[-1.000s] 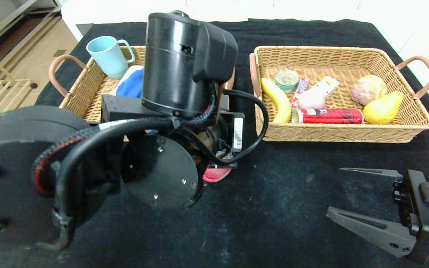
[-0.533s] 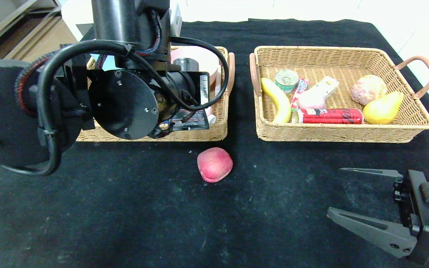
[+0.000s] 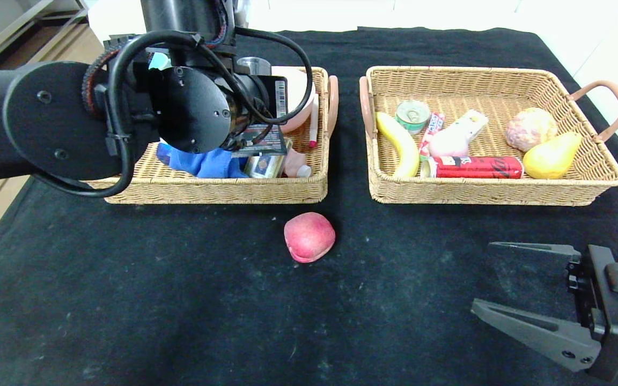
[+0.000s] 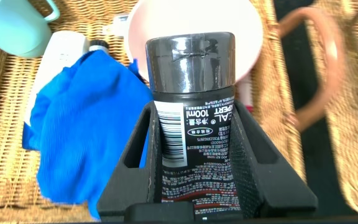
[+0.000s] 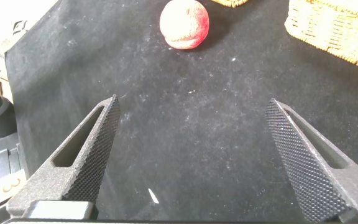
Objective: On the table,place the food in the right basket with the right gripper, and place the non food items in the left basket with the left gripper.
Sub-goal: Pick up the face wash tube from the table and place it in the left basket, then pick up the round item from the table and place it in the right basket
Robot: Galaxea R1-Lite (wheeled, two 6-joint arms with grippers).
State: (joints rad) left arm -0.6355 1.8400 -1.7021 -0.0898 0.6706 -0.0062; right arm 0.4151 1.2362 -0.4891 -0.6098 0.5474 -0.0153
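Black table [image 3: 180, 321]. Left basket [image 3: 212, 190] holds blue cloth [image 4: 73, 124], teal mug [image 4: 11, 25], pink bowl [image 4: 197, 25]; left arm blocks much of it in head view. Right basket [image 3: 494, 190] holds banana [image 3: 400, 145], red can [image 3: 478, 167], pear [image 3: 551, 155]. Red peach [image 3: 309, 237] on table in front of baskets, apart from both. Left gripper [image 4: 194, 155] over left basket, clamped on black tube [image 4: 191, 93]. Right gripper [image 5: 191, 155] low over table, jaws wide apart, empty.

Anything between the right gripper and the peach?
Nothing visible. The right gripper is open, low over the table, and only bare black cloth lies between it and the peach. The left gripper is away over the left basket, holding a tube.
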